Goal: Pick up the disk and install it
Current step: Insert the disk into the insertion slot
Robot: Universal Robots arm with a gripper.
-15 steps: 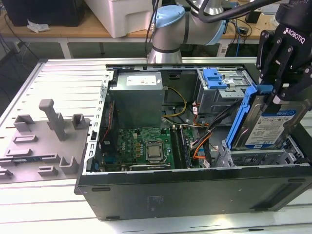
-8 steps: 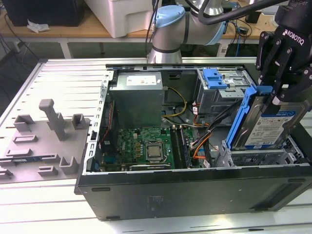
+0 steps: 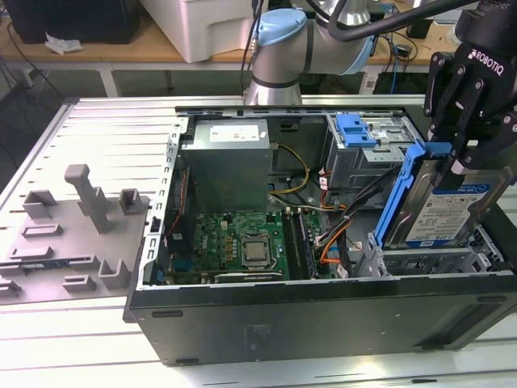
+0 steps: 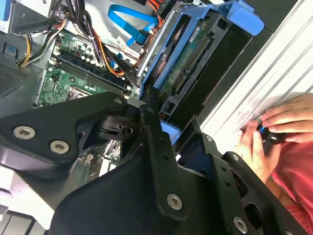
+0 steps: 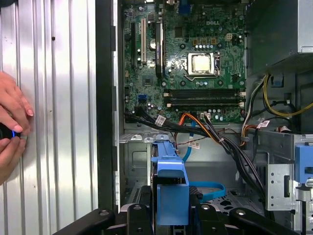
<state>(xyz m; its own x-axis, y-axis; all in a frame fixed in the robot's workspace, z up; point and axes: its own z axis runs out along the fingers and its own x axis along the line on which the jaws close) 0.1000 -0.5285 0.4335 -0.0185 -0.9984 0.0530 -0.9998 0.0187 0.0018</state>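
One claw [image 3: 454,158], clamped on the disk [image 3: 460,212], holds it tilted on edge at 4 o'clock in the exterior view, prob. to line up w/ the bay [image 3: 432,263] beneath.

We see an arm [image 3: 273,85] of silver-grey metal with a rounded pale blue cap [image 3: 279,32] over its joint, and a black cable [image 3: 380,24] slung alongside it. The gripper [image 3: 455,153] is matt black, its housing marked in white lettering. In the second wrist view we make out its fingers [image 4: 156,147]: flat black jointed links, pinned with round silver screws [image 4: 24,131]
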